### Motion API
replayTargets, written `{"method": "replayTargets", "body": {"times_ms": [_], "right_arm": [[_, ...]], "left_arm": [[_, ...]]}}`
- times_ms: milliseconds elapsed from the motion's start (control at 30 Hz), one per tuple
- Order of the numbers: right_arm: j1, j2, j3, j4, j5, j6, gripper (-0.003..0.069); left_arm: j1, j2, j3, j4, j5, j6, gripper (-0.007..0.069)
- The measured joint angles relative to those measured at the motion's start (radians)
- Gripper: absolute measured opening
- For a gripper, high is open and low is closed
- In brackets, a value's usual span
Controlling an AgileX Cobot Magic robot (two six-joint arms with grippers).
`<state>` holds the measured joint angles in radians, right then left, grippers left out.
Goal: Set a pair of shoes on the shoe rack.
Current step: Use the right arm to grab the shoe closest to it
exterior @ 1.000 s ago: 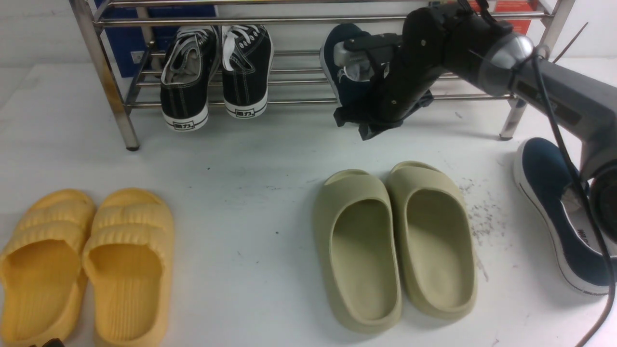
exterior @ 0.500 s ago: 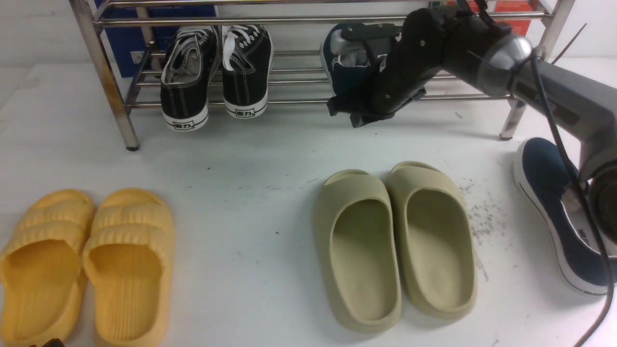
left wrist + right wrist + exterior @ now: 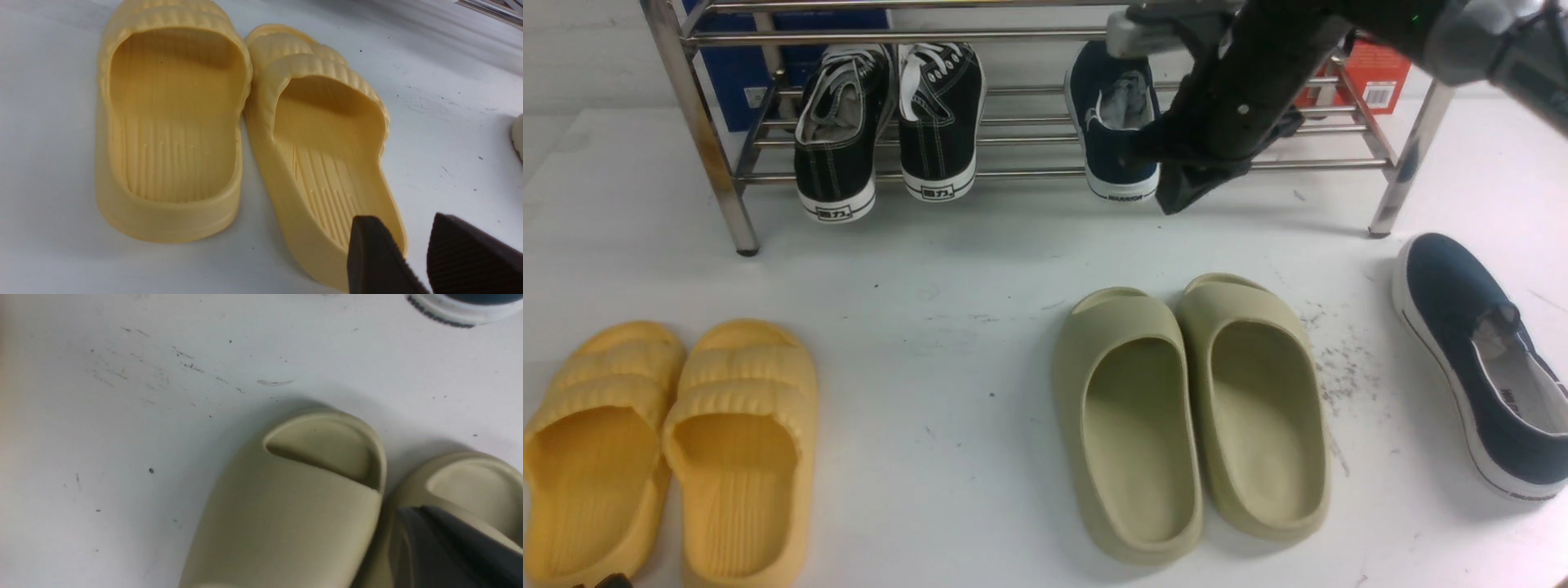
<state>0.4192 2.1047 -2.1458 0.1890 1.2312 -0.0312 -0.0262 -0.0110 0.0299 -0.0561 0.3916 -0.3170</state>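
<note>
Navy slip-on sneaker racked; second navy sneaker left on the tabletop.

On the steel shoe rack, upper centre of the front view, the first shoe rests on the lower bars with its toe in and heel toward the camera, to the right of the black lace-up sneakers. The second lies at the frame's right edge, close to the rack's right foot and beyond the olive-green slides. The right gripper hangs just beside the racked shoe's heel with nothing in it; I cannot tell whether its jaws are parted or closed. The left gripper is spread and empty above the yellow slides. By my reading the job is half done: the remaining sneaker needs fetching and setting next to its partner.
</note>
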Motion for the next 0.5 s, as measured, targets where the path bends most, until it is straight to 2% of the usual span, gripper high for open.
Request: {"method": "replayTargets", "body": {"times_ms": [100, 233, 300, 400, 500], "right_arm": [[0.000, -0.102, 0.075, -0.063, 0.002, 0.004, 0.0038], [-0.007, -0.293, 0.291, -0.171, 0.004, 0.046, 0.0038], [-0.056, -0.442, 0.504, -0.223, 0.006, 0.092, 0.0038], [-0.110, -0.513, 0.634, -0.237, 0.006, 0.123, 0.0041], [-0.223, -0.605, 0.884, -0.238, -0.053, 0.150, 0.0074]], "left_arm": [[0.000, 0.000, 0.000, 0.000, 0.000, 0.000, 0.0218], [0.000, 0.000, 0.000, -0.001, 0.000, 0.000, 0.0218], [0.000, 0.000, 0.000, -0.001, 0.000, 0.000, 0.0221], [0.000, 0.000, 0.000, -0.001, 0.000, 0.000, 0.0223], [0.000, 0.000, 0.000, -0.001, 0.000, 0.000, 0.0227]]}}
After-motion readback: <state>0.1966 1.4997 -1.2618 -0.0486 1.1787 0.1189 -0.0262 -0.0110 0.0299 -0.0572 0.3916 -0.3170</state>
